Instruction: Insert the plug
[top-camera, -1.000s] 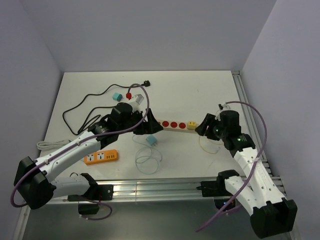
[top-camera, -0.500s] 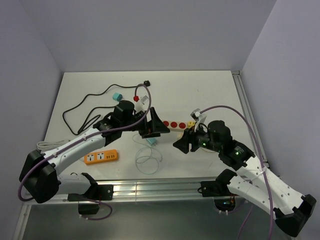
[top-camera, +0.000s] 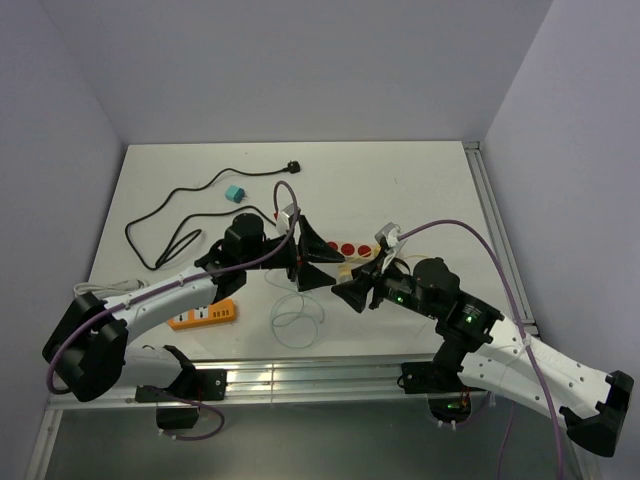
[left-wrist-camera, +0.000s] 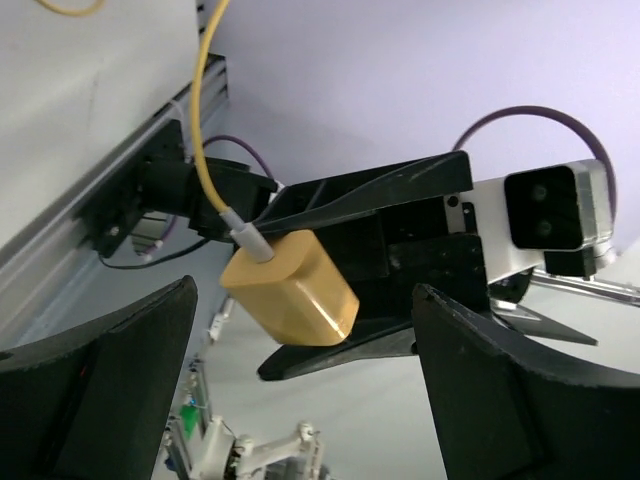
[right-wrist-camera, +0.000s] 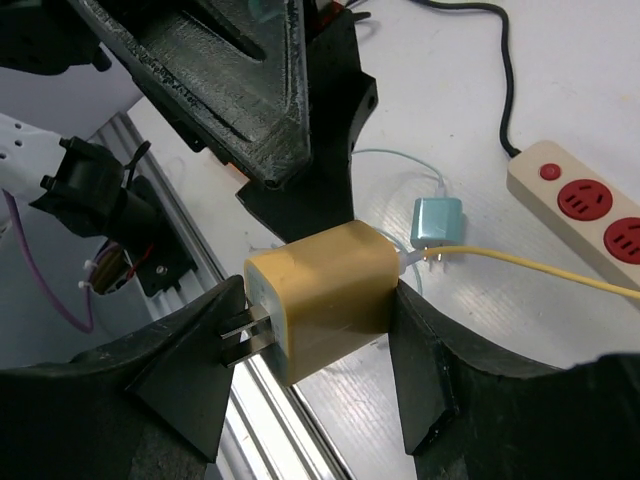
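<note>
The right gripper pinches the yellow plug. Just left of it, the left gripper stands spread wide, facing it.

We see both arms meeting near frame centre over a white table. The left arm reaches in from lower left. The left gripper has its fingers spread wide, pointing right. The right arm reaches in from lower right. The right gripper points left, just below and right of the left one, v. close to it. What's betw. its fingers we can't make out from up here. A cream power strip w/ red sockets shows just behind the grippers, mostly covered. An orange power strip lies lower left, beside the left arm. A teal block and a black cord sit upper left. Thin pale cable loops lie below centre.
</note>
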